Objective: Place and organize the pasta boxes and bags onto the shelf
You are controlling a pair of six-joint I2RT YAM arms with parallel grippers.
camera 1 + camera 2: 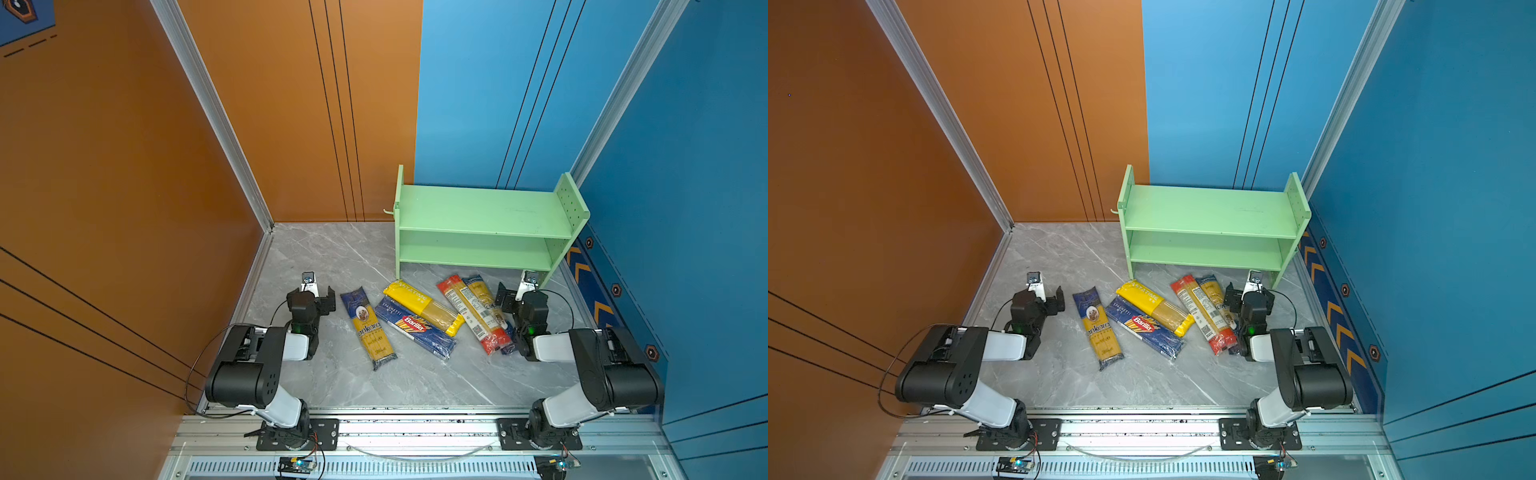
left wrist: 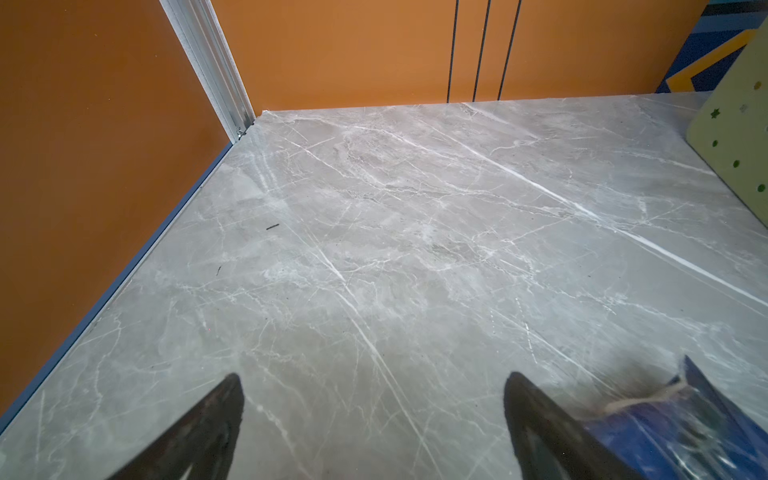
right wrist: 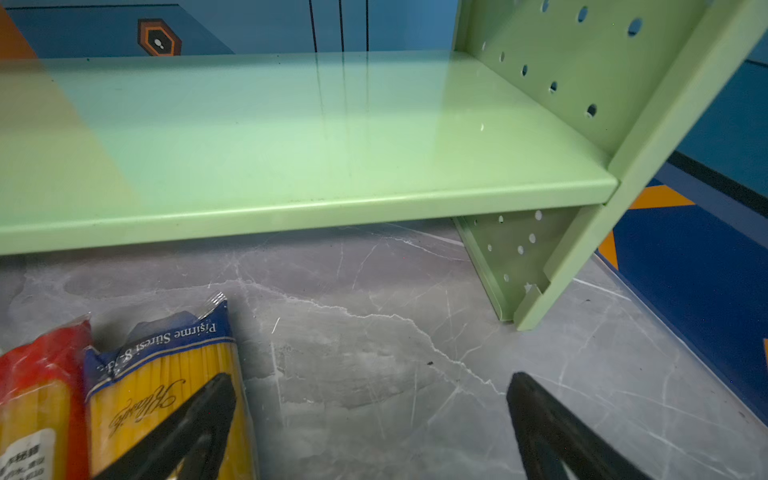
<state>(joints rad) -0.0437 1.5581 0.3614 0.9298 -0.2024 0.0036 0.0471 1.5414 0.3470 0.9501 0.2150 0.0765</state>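
Both top views | green shelf bare, upper right of centre | five spaghetti packs lying on tabletop below it | left claw and right claw spread, empty | nothing shelved yet

You can reach both bare tiers of the shelf from the front; its side panels close off the ends. The tabletop left of the shelf lies free. The lone blue-and-yellow pack has room along its left side. The Barilla pack and the Pastatime pack lie touching. So do the red-ended pack and the second blue-and-yellow pack, which is crowded against your right arm.
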